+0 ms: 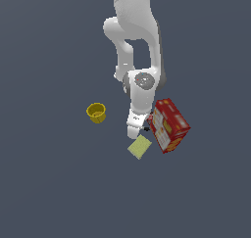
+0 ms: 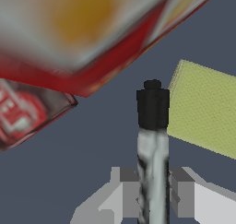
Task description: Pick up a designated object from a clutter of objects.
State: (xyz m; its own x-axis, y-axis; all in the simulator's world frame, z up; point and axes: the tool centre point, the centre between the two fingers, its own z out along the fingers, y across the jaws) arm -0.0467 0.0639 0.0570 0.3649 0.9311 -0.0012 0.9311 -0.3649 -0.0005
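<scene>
The jaws of the gripper (image 2: 153, 197) are clamped on the thin black stick (image 2: 153, 140), between the yellow-green square (image 2: 205, 112) and red box (image 1: 169, 126).

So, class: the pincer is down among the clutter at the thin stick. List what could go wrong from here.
1. The pincer brackets the thin black stick with the pale grey-white body around the middle; it may pivot or slip on lifting.
2. The large red printed box sits close beside the arm, so rising could nudge it.
3. The flat yellow-green square lies right by the stick's black cap and might get dragged along.
</scene>
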